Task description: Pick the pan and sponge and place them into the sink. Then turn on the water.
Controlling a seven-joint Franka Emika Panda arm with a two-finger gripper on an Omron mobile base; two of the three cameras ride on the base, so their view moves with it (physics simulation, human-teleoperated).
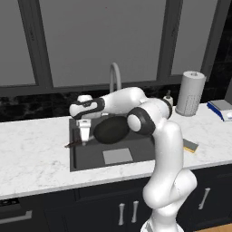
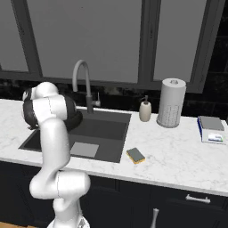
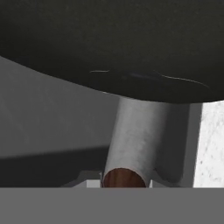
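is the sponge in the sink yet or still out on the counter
Out. The sponge lies flat on the white counter just past the sink rim's right edge.

The pan (image 1: 111, 129) blocks the left of the sink (image 1: 84, 156); the faucet (image 2: 82, 75) stands behind, right side open.

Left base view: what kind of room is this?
A kitchen, rendered: a marble counter with a sink and arched faucet, a paper towel roll, dark cabinets beneath.

Small round black frying pan (image 1: 111, 129) hangs tilted over the dark grey rectangular sink (image 1: 86, 156); flat yellow sponge (image 2: 136, 155) lies on the white marble worktop (image 2: 178, 160).
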